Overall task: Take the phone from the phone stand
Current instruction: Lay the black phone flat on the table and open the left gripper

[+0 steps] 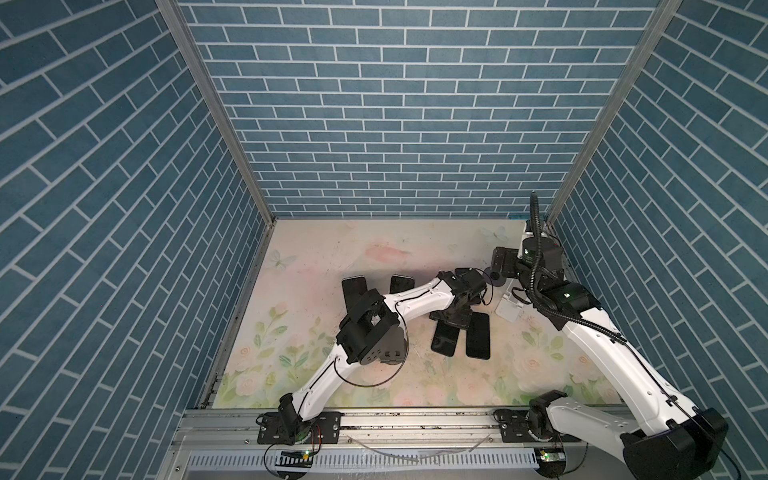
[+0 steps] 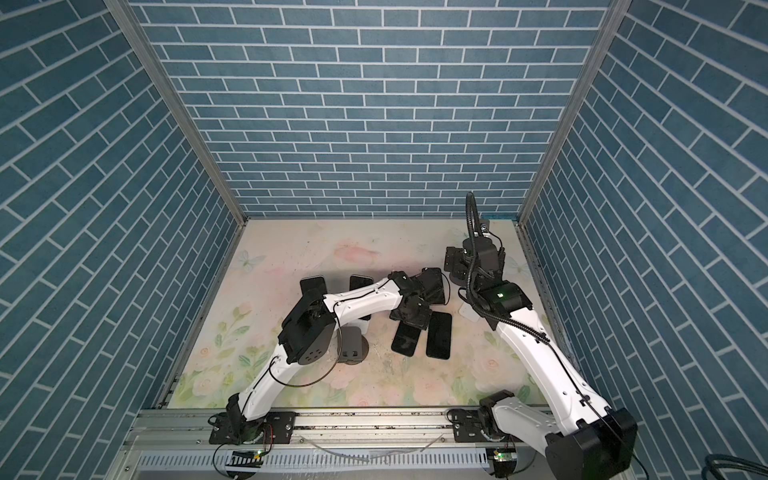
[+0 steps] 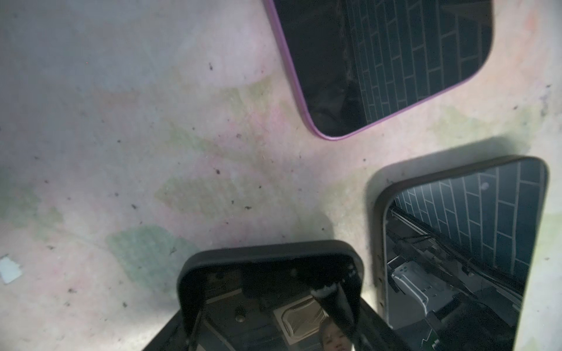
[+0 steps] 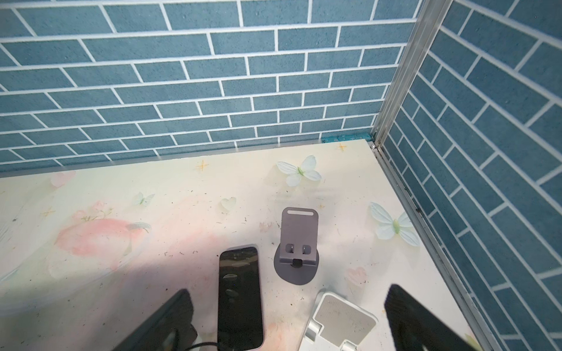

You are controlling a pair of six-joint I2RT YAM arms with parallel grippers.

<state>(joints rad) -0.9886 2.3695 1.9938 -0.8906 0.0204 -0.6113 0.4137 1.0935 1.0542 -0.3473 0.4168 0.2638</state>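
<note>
My left gripper (image 3: 270, 322) is shut across the width of a black-cased phone (image 3: 270, 273), held low over the table. In both top views that gripper (image 1: 455, 319) (image 2: 411, 318) reaches across the middle, above two phones lying flat (image 1: 444, 340) (image 1: 478, 336). My right gripper (image 4: 289, 307) (image 1: 498, 268) is open and empty near the back right. Before it stand an empty grey phone stand (image 4: 296, 249) and an empty white phone stand (image 4: 340, 322). Two more phones (image 1: 355, 291) (image 1: 401, 284) lean upright at the back left.
In the left wrist view a purple-edged phone (image 3: 380, 60) and a dark-edged phone (image 3: 456, 258) lie close beside the held one. Another phone (image 4: 240, 297) lies flat next to the grey stand. A further grey stand (image 2: 353, 345) shows by the left elbow. Brick walls enclose the table.
</note>
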